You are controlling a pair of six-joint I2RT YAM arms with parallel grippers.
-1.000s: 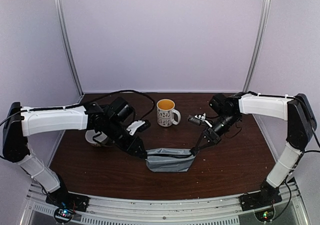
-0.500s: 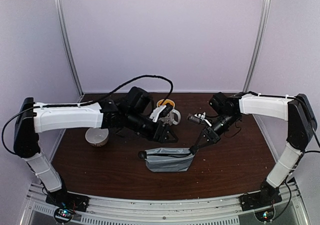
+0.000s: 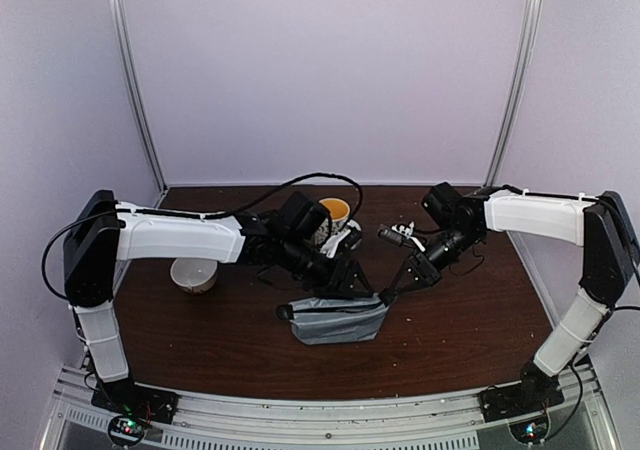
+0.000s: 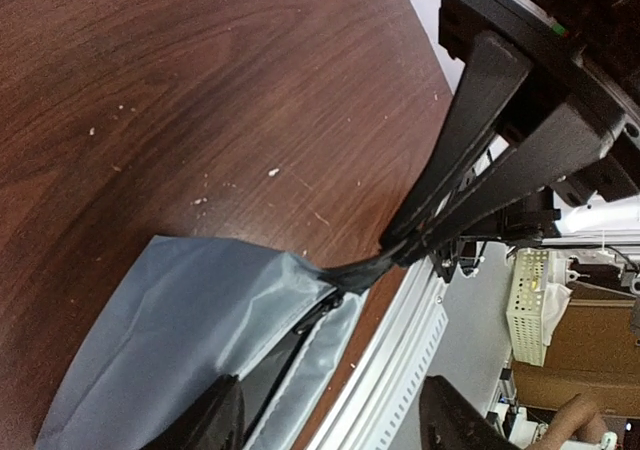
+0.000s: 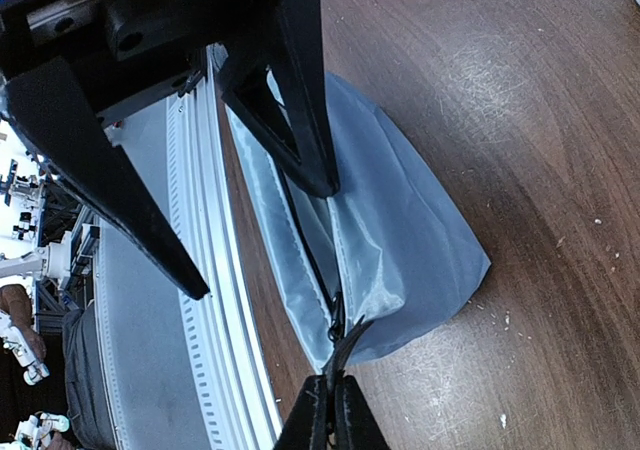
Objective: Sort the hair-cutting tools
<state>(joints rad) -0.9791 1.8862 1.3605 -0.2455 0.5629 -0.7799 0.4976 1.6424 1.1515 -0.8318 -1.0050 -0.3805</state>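
Observation:
The grey zip pouch (image 3: 335, 320) lies at the table's middle front with its zip partly open. My right gripper (image 3: 387, 293) is shut on the black pull tab (image 5: 347, 338) at the pouch's right end. My left gripper (image 3: 352, 275) hangs open just above that same end; one finger (image 5: 300, 110) points at the zip opening (image 5: 310, 240), the other finger (image 5: 90, 160) stands off toward the front rail. Nothing is between the left fingers. A silvery-black elongated wrist camera is fixed behind the right gripper. The inside of the pouch (image 4: 180, 320) shows only dark.
A patterned mug (image 3: 335, 213) stands at the back centre, partly behind my left wrist. A white bowl (image 3: 193, 274) sits at the left. The metal rail (image 4: 400, 350) of the table's front edge runs close to the pouch.
My left arm has swung right from the pouch's left end to the pouch's right end, and its jaws have opened wide. The right gripper has kept its grip in place.

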